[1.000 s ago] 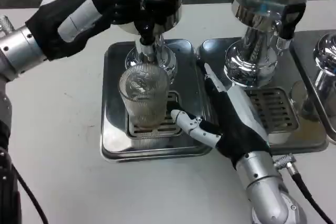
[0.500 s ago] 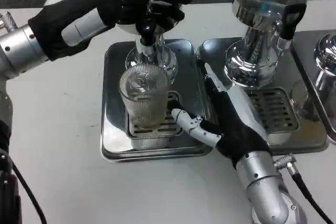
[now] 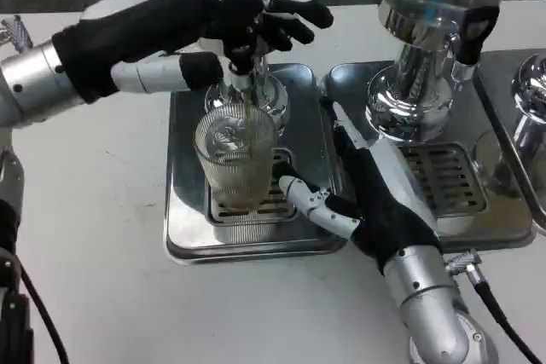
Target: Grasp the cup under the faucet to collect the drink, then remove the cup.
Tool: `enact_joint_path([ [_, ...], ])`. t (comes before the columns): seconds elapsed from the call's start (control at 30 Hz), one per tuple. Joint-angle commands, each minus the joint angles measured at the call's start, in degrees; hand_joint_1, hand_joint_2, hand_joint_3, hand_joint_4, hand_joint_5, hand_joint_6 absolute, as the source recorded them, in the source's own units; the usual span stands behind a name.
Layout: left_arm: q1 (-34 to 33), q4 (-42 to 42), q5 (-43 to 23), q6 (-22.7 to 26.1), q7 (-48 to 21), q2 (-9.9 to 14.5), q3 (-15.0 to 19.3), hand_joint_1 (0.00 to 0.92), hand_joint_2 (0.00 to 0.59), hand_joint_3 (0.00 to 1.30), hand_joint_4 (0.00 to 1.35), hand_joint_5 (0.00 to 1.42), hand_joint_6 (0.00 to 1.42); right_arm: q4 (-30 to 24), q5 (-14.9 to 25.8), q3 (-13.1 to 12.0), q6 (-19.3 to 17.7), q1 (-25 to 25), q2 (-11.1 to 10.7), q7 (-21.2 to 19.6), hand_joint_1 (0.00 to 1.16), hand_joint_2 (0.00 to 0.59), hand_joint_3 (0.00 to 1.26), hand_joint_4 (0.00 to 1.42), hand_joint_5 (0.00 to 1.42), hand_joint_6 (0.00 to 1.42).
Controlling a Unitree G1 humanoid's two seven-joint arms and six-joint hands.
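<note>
The ribbed clear glass cup (image 3: 235,164) stands on the steel drip tray (image 3: 183,210) under the faucet (image 3: 241,70). My right hand (image 3: 375,202) rests beside it, fingers apart, empty. My left hand (image 3: 222,27) presses the faucet lever.

The left hand (image 3: 230,23) covers the faucet's (image 3: 241,70) lever and the dispenser top, which the upper edge cuts off; the second dispenser (image 3: 435,6) is cropped too, and whether the right hand (image 3: 367,202) touches the cup (image 3: 235,159) is unclear

Second chrome dispenser (image 3: 422,66) on its drip tray (image 3: 499,219), third dispenser (image 3: 531,108) at right edge, white table (image 3: 94,236)
</note>
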Motion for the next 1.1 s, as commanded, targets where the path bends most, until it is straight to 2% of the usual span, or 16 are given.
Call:
enact_joint_path([
  [0.03,1.3,-0.8,0.9,-3.0,-0.4,0.6,-1.6,0.000,0.052,0.26,0.16,0.23,0.30,0.2,0.4,-0.2,-0.9,0.3,0.1,-0.8,0.48,0.286,0.00,0.00,0.00,0.00],
  [0.43,1.5,-0.9,1.1,-5.4,1.0,1.3,-3.3,0.000,0.052,0.26,0.16,0.22,0.29,0.6,0.6,-0.1,-1.8,-0.1,-0.3,-0.5,0.48,0.282,0.00,0.00,0.00,0.00],
  [0.63,1.6,-1.2,0.7,-5.4,1.4,1.6,-3.7,0.000,0.052,0.26,0.16,0.22,0.29,1.4,1.0,0.0,-3.1,-0.8,-0.7,-0.1,0.45,0.254,0.00,0.00,0.00,0.00],
  [1.1,2.5,-2.4,0.5,-5.6,2.4,2.5,-3.8,0.000,0.067,0.26,0.16,0.22,0.29,7.4,3.8,-0.3,-7.6,-5.7,-1.5,1.7,0.45,0.232,0.00,0.00,0.00,0.00],
])
